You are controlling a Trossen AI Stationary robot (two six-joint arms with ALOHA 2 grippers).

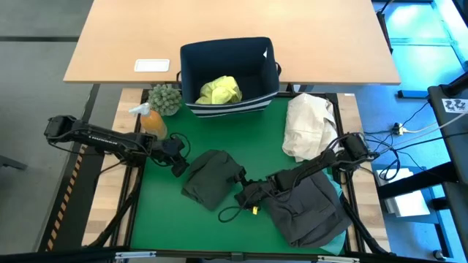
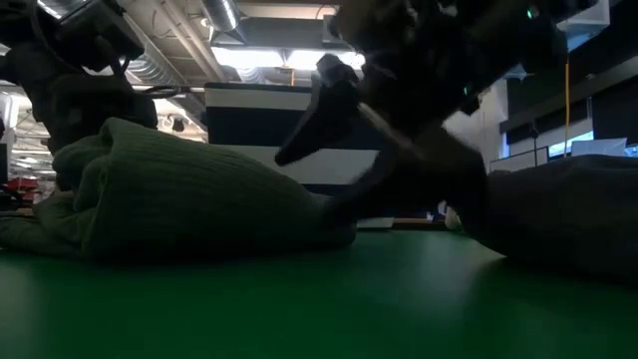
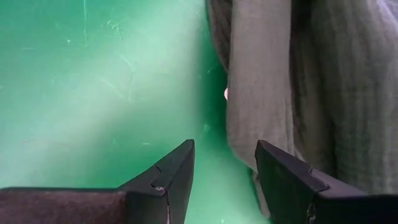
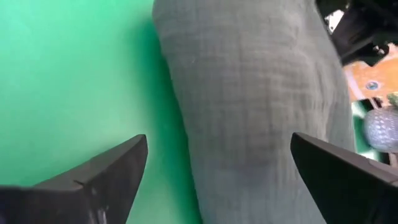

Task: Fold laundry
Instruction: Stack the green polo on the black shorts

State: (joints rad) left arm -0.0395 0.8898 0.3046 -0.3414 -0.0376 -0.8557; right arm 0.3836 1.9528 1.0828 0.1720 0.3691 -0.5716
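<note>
The laundry is spread about the green mat [image 1: 153, 219]: a dark olive garment [image 1: 212, 177] lies folded into a thick bundle near the middle, a charcoal grey garment [image 1: 311, 212] is heaped at the mat's right side with a turquoise one [image 1: 338, 242] peeking from under it, and a yellow-green shirt [image 1: 219, 90] sits in the navy bin [image 1: 191, 62] at the far edge. A cream cloth bundle [image 1: 307, 124] lies beside the bin.

From where I stand, both arms are at the olive bundle. The left gripper [image 1: 178, 162] is at its left edge, fingers moderately apart and holding nothing, with the cloth's edge just ahead of them in its wrist view. The right gripper [image 1: 243, 191] is at the bundle's right side, fingers spread wide and empty, the cloth lying between and beyond them.

It looks to me as though this bundle is being tidied or finished. To do it well, I'd want each gripper to catch only the top layer at an edge, not dig into the whole stack, and to keep low against the mat so the folds beneath don't slide. The right arm lies across the grey heap, so any lift should be gentle enough not to drag that garment along.
</note>
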